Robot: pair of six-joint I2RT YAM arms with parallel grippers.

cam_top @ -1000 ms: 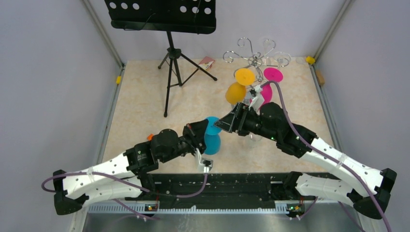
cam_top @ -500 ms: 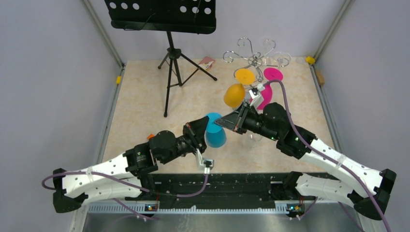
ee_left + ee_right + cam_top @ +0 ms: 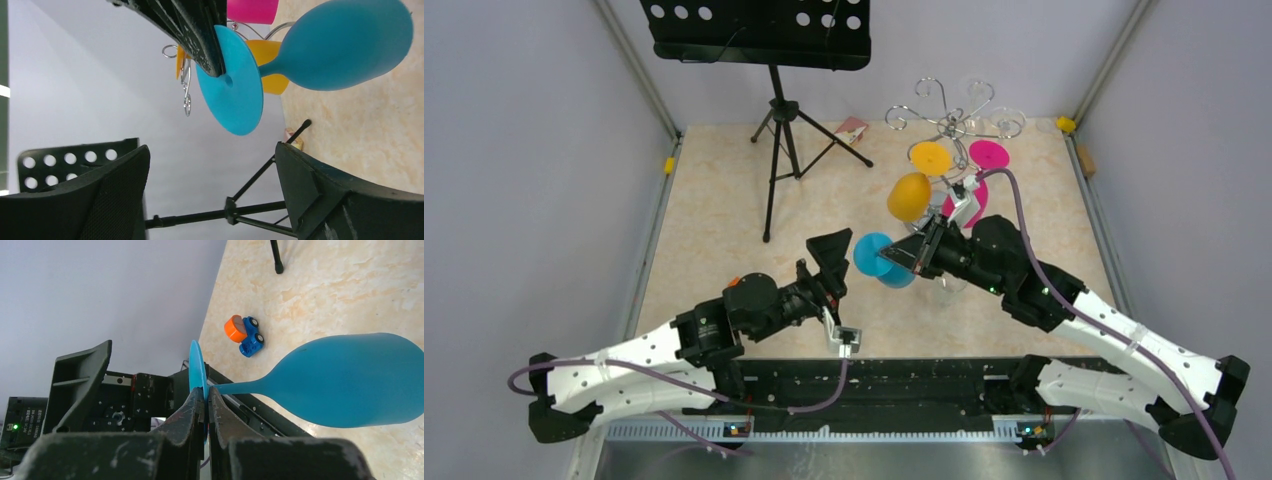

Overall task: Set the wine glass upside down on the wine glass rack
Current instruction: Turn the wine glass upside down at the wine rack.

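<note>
My right jaws are clamped on the thin foot of the blue wine glass (image 3: 360, 380), which hangs upside down in the air above the desk (image 3: 724, 220), while my left jaws stand wide apart just beside it, touching nothing. I judge I should keep the bowl downward and move slowly, since a pinch on that disc could slip, then slide the stem into a free hook of the wine glass rack (image 3: 944, 120). That rack already carries an orange glass (image 3: 909, 195) and a pink glass (image 3: 989, 155) bowl-down.
</note>
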